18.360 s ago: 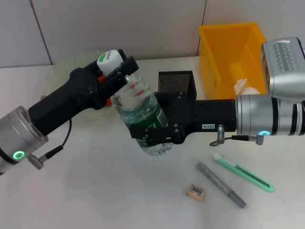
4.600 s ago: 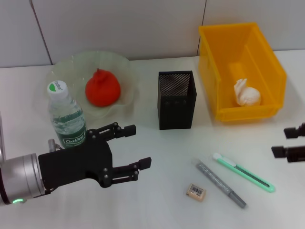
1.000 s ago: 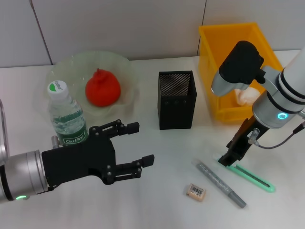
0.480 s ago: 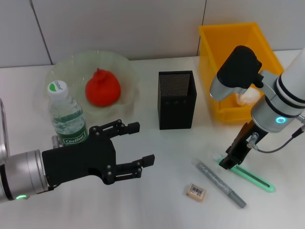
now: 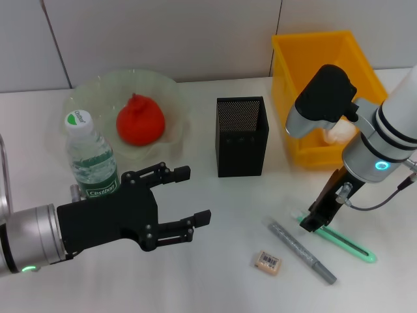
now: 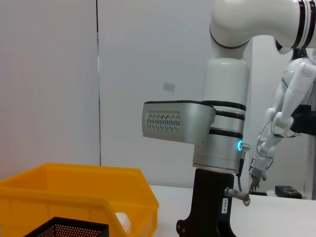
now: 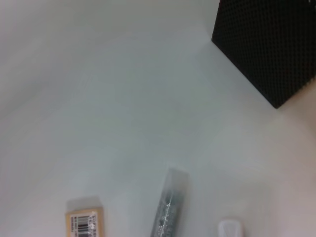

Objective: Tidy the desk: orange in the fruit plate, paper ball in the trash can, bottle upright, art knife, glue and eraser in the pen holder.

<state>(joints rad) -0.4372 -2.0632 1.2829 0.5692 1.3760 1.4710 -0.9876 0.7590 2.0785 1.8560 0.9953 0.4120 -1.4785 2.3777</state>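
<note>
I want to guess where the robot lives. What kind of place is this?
Probably a test desk in a robot lab: a plain white table against bare grey wall panels, with another white robot arm farther back in the left wrist view.

The right tool (image 5: 311,223) sits over the far end of the green knife (image 5: 342,239) — that end is hidden, and whether the tool's fingers grip it can't be told. The paper ball (image 5: 339,132) peeks out behind the right arm, mostly covered. In the right wrist view the eraser (image 7: 85,223) and grey glue stick (image 7: 170,207) are cut off by the edge.
</note>
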